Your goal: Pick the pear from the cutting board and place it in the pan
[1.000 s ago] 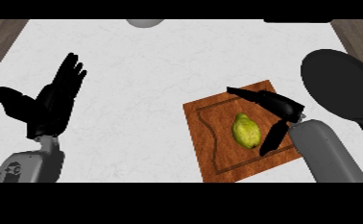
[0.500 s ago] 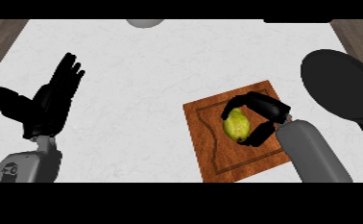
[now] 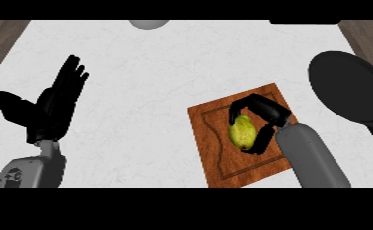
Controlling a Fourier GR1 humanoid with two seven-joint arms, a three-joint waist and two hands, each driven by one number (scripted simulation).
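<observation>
At the near edge of the white marbled counter [image 3: 160, 76], two grey forearms come up from below. Left side: the robot's black left hand [image 3: 51, 110], fingers straight and spread, thumb out to the side, resting open above the bare counter and holding nothing, well apart from everything else. Right side, a little further in: a square brown wooden cutting board [image 3: 218, 125] with a routed groove near its rim, lying turned at an angle on the counter. On the board, towards its middle: one yellow-green pear [image 3: 241, 132], lying lengthwise on the wood. The robot's black right hand [image 3: 261, 113] is curled round that pear, fingers arching over its far end and down its left side, thumb along the right side towards the near end, so the fruit shows in the gap between them; the pear remains on the board. Further off, at the counter's right edge: a round black pan [image 3: 346, 88], partly cut by the view's border, near the board's far corner but not touching it. Furthest, at the counter's far edge: a small grey rounded object [image 3: 149, 23], only partly visible, its kind not distinguishable.
</observation>
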